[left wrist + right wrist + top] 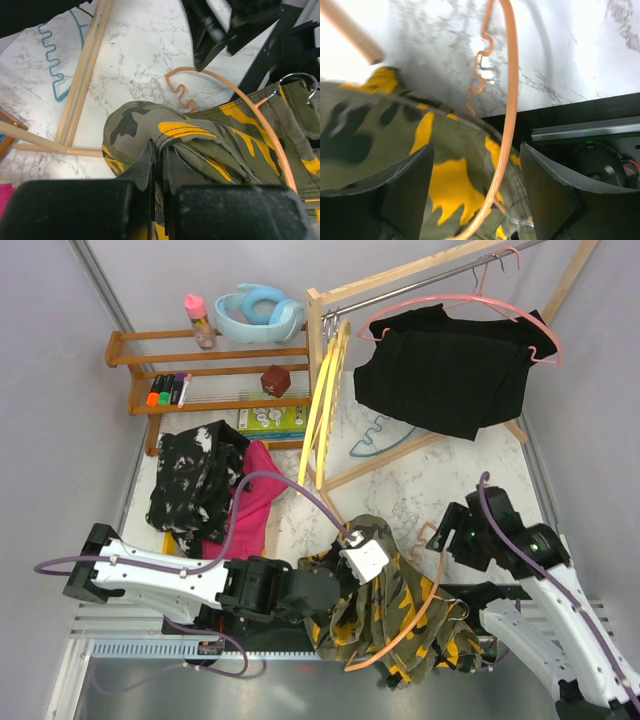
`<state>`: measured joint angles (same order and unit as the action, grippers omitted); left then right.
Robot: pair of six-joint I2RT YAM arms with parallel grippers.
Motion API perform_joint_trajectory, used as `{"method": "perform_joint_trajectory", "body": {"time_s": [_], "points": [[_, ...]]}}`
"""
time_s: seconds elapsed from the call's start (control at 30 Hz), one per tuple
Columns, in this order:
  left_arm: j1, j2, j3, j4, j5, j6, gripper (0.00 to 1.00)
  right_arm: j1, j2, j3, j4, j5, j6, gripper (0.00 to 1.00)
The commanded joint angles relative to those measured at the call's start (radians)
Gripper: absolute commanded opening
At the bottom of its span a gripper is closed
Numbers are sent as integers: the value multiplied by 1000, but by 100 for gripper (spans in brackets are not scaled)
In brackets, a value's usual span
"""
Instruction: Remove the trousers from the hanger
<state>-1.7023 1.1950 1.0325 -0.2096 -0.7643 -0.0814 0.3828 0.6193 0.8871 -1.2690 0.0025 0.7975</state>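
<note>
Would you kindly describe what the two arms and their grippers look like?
The left arm and right arm have white links with black joints, and a purple cable runs along each. The left gripper and right gripper have flat, black, wedge-shaped fingers.

Far beyond the left jaws, a wooden shelf [220, 403] carries a pink bottle [201, 322], a pale-blue ring [258, 312], markers [168, 391] and a reddish cube [276, 379].

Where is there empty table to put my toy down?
Best spot: the bare marble table between the wooden rack's base bar and the camouflage trousers. A thin strip lies beside the magenta trousers. The front, with the orange hanger, is crowded.
</note>
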Motion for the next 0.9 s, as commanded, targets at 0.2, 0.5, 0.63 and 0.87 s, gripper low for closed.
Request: {"method": "perform_joint_trajectory", "body": {"time_s": [0.2,0.5,0.63,0.87], "points": [[7,-98,-38,157,30,-81,2,4,190,-164,192,59,117,68],[7,-123,-19,147,80,-61,2,4,195,-293,361,-31,127,52],[6,-120,-12,130,108,-78,2,4,110,-358,444,-59,132,23],[6,-126,-15,21,203,-175,2,5,-160,-262,375,-107,134,0]]}}
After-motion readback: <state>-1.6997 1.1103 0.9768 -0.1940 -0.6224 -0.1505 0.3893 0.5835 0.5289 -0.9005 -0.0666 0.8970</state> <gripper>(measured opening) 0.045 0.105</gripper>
